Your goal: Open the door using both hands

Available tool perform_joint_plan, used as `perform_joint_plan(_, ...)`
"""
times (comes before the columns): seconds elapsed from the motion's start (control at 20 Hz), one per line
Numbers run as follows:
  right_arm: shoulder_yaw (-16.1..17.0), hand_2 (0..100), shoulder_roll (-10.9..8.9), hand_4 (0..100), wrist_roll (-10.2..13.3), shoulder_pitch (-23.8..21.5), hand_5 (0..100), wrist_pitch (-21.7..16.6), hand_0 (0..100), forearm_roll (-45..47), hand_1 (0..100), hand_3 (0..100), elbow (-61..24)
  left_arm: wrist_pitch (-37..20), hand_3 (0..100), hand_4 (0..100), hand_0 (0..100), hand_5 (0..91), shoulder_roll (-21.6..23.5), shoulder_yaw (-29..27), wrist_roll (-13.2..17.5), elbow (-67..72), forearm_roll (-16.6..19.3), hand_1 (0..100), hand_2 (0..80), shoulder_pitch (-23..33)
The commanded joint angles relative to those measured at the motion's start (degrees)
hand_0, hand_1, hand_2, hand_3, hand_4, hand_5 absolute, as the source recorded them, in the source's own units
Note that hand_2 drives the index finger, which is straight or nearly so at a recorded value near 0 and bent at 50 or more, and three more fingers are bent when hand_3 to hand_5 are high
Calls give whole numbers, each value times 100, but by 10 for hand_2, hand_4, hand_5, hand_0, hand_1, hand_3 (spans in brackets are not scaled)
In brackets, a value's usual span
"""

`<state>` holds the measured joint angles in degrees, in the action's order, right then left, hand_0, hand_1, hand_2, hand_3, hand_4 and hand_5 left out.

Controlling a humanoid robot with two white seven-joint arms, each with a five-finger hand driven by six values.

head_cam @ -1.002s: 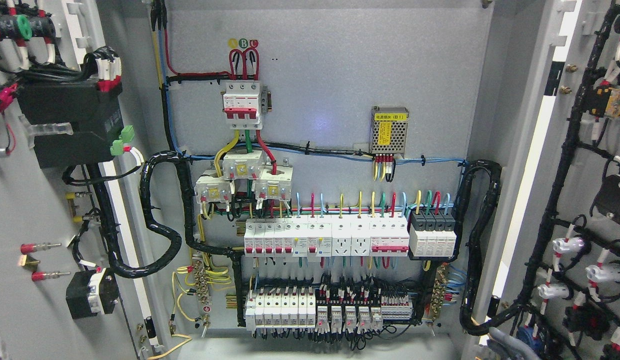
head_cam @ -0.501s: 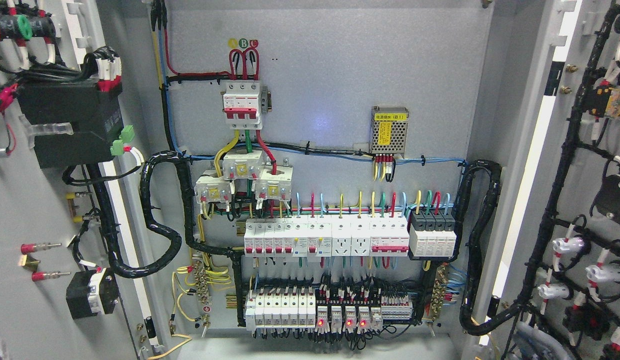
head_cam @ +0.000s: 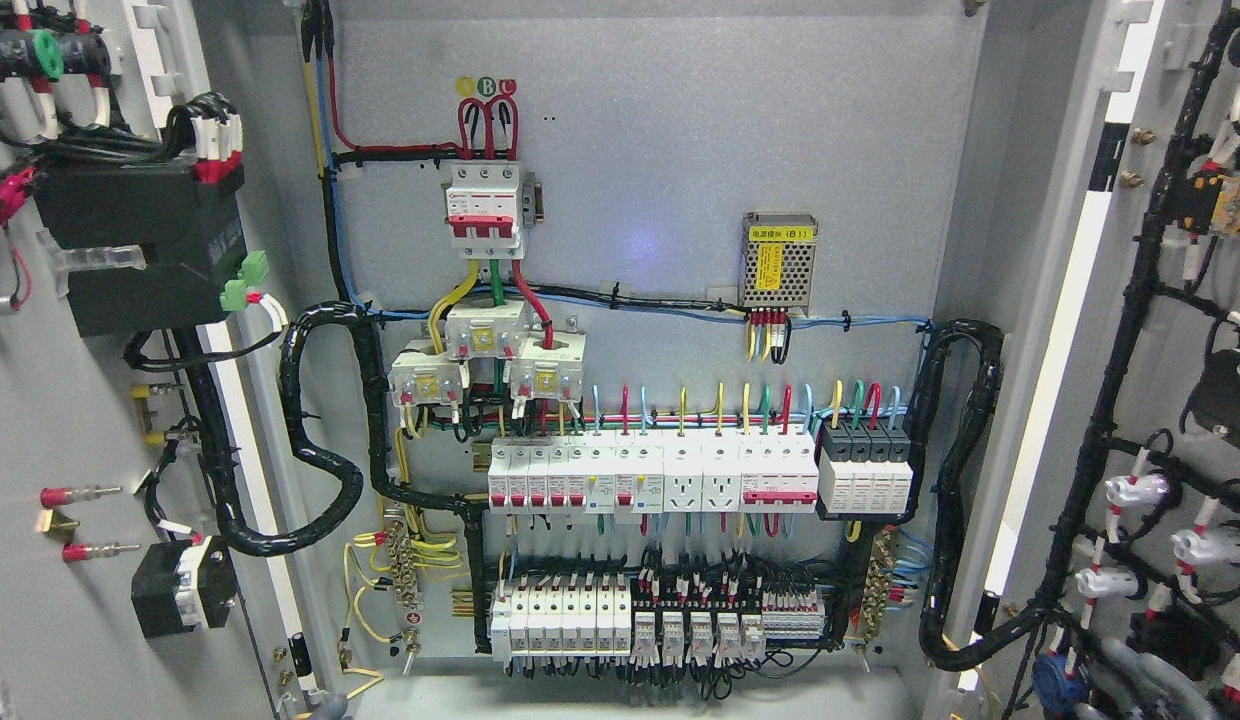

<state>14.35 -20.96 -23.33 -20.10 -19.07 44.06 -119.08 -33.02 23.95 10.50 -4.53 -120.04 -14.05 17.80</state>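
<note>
Found the left door [head_cam: 40, 620] and right door [head_cam: 1180, 380] swung wide apart, presumably to bare the cabinet's breaker rows [head_cam: 650, 480], and could not tell open from closed on the left robot hand [head_cam: 327, 710] or right robot hand [head_cam: 1130, 685], mere grey slivers at the bottom edge.

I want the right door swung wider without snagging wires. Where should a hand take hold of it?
Probably the free outer edge, which lies past the picture's right side, approached from the door's outside. The inner face of the right door is crowded with a black wire harness and mounted parts, leaving no safe grip there.
</note>
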Motion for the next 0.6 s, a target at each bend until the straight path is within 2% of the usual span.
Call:
perform_joint_plan(0.0,419,0,4,0,-14,-82,0,-1,0,155,0,0,131,32,0,0,0,0,40,-189,-4,-37,-19,0,0,-101)
perform_joint_plan(0.35,639,0,-13,0,-23,-179,0,-1,0,225,0,0,210,41,0,0,0,0,57,-311,-4,-28,-19,0,0,-119)
perform_joint_plan(0.55,736,0,-48,0,-23,-179,0,-1,0,314,0,0,377,41,0,0,0,0,259,-505,-4,-19,-291,0,0,-110)
